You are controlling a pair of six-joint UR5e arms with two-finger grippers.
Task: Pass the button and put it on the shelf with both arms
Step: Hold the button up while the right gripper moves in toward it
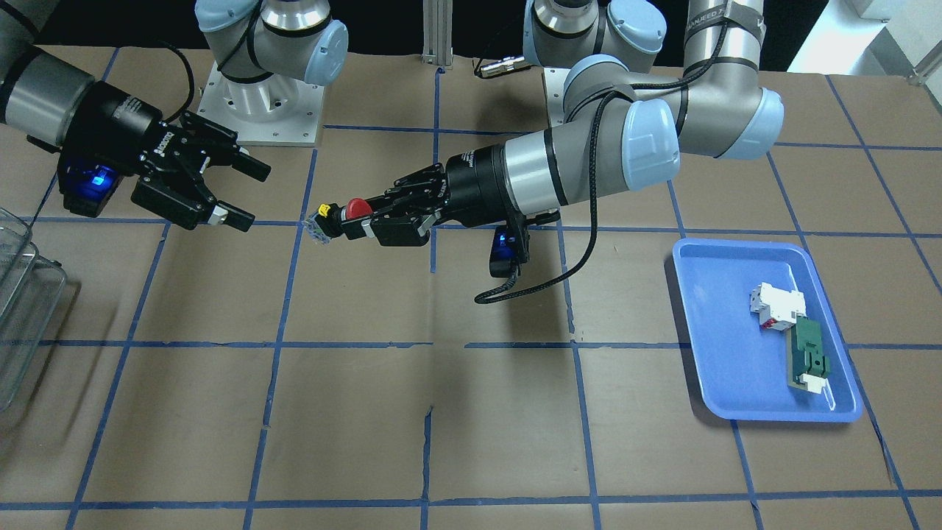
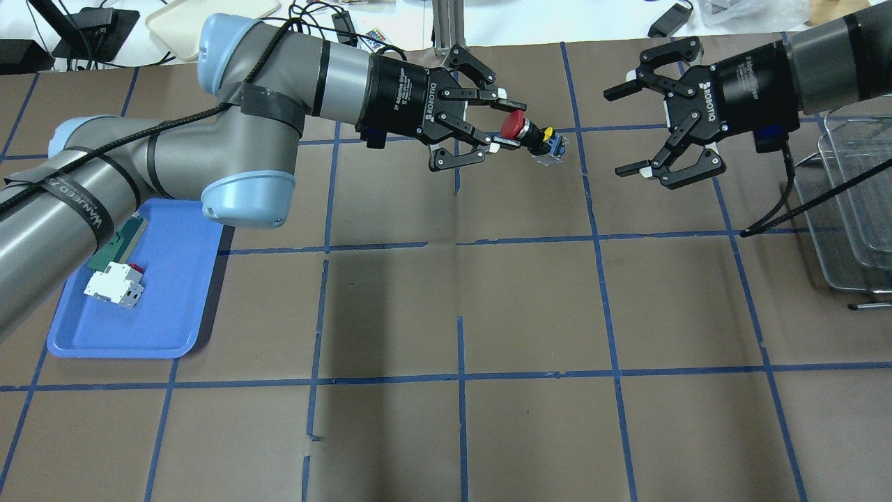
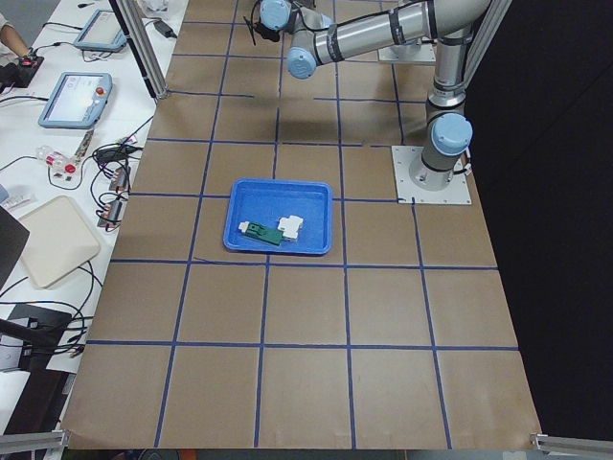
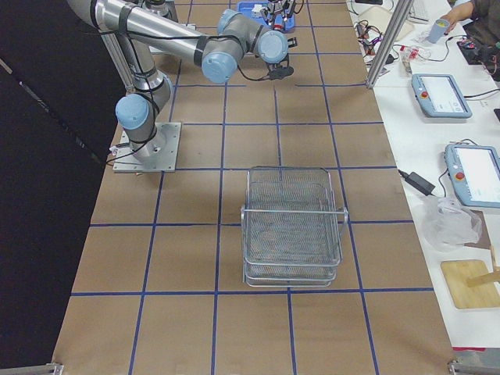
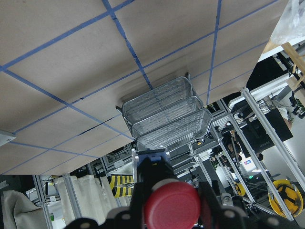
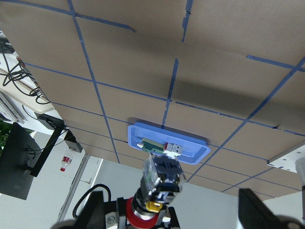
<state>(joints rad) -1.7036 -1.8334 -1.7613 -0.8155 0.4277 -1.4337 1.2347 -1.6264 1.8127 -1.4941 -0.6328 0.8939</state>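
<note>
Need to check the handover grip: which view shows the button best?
Overhead exterior: the button lies side-on, whole, its cap end held by the left gripper, base toward the open right gripper. Front-facing shows nearly as much. The left wrist sees mostly the cap end-on, the right wrist the base; the side views show it too small.

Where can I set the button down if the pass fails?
The table is bare between the blue tray and the shelf, including beneath the left gripper holding the button and the open right gripper. Crowded: the tray end holding two components.
</note>
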